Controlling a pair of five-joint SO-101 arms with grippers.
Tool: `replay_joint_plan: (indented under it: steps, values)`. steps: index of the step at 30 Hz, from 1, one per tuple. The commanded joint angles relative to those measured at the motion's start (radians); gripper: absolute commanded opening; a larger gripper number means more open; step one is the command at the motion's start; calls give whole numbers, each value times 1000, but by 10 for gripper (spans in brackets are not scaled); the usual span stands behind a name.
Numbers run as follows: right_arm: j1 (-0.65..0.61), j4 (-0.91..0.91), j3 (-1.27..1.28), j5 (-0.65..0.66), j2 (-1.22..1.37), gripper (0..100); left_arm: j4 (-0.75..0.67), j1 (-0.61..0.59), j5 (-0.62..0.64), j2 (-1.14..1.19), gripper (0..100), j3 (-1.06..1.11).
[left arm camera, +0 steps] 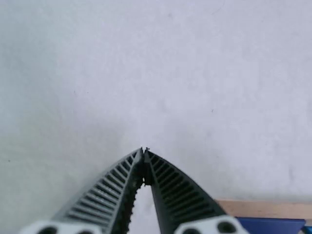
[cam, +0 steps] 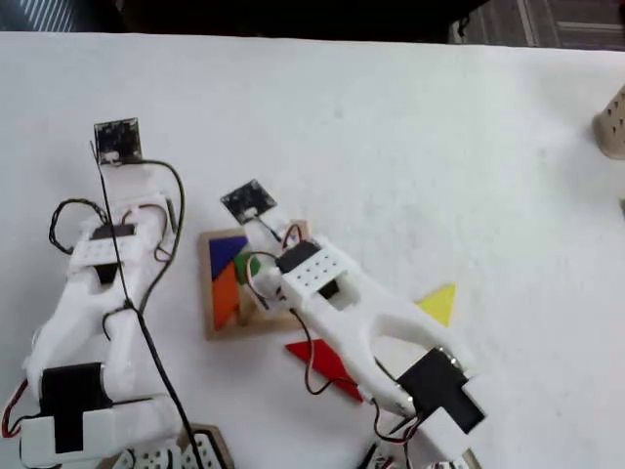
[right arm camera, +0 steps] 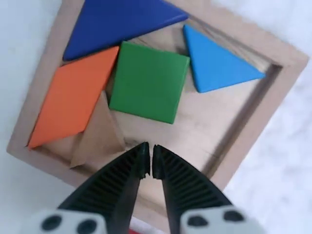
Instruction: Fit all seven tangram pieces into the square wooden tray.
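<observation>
The square wooden tray (right arm camera: 253,122) lies right under my right gripper (right arm camera: 149,160), which is shut with nothing between its fingers and hovers over the tray's bare floor. In the tray lie a dark blue large triangle (right arm camera: 117,22), an orange parallelogram (right arm camera: 73,95), a green square (right arm camera: 148,80), a light blue triangle (right arm camera: 214,63) and a tan triangle (right arm camera: 97,131). On the table beside the tray (cam: 210,293) are a red piece (cam: 327,366) and a yellow triangle (cam: 439,303). My left gripper (left arm camera: 145,152) is shut over bare white table, with a tray corner (left arm camera: 263,207) beside it.
The right arm (cam: 352,313) lies across the tray's near right side, partly covering the red piece. The left arm (cam: 98,283) stands left of the tray. A tan perforated object (cam: 613,122) sits at the far right edge. Open white table stretches behind the tray.
</observation>
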Motion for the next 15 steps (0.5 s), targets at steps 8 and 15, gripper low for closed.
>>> replay_joint_plan:
  steps: [8,15]
  values:
    - [-2,-127,-48,-2,-15,18,5,5,12,-4,23,-48]
    - [1,-38,-41,34,-39,18,5,4,12,-4,23,-48]
